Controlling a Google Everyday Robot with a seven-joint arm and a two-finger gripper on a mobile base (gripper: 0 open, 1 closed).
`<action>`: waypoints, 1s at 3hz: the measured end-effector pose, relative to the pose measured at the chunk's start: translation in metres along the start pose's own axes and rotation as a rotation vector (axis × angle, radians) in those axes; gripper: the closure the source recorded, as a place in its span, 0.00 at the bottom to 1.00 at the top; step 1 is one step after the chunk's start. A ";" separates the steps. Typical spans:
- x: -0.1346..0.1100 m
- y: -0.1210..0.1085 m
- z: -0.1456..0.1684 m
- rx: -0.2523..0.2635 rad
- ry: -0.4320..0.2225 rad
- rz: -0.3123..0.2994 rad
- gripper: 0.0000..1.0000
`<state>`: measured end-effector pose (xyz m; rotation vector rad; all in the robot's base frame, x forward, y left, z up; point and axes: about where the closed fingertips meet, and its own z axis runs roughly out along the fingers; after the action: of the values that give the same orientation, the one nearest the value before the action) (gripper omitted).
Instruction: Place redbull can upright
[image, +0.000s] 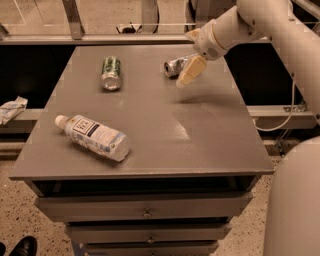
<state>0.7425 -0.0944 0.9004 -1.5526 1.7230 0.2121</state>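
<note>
A dark shoe (22, 246) shows on the speckled floor at the lower left, below a stack of grey drawers (145, 207) with small knobs. The drawers carry a flat, matte grey counter (210, 140) with a faint sheen near its middle. Nearest on it, at the front left, a clear plastic bottle (95, 137) with a white cap and a printed label lies on its side. Off to the left, on a lower ledge, lies a crumpled pale wrapper (11, 109). Farther back on the counter a green can (111, 73) lies on its side, its round end facing the front. To its right, near the far edge, the slim, shiny silver and blue redbull can (174, 66) also lies on its side. The cream-coloured hand (187, 74) hangs slanted just at that can's right end, on a smooth white arm (235, 27); it is open, but whether it touches the can, I cannot tell. Behind runs a metal rail (125, 39).
</note>
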 end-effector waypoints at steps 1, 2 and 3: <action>-0.004 -0.022 0.022 -0.017 0.004 0.020 0.00; -0.005 -0.031 0.036 -0.049 0.051 0.037 0.00; 0.002 -0.032 0.047 -0.087 0.158 0.028 0.00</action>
<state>0.7917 -0.0754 0.8797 -1.6460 1.8811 0.1847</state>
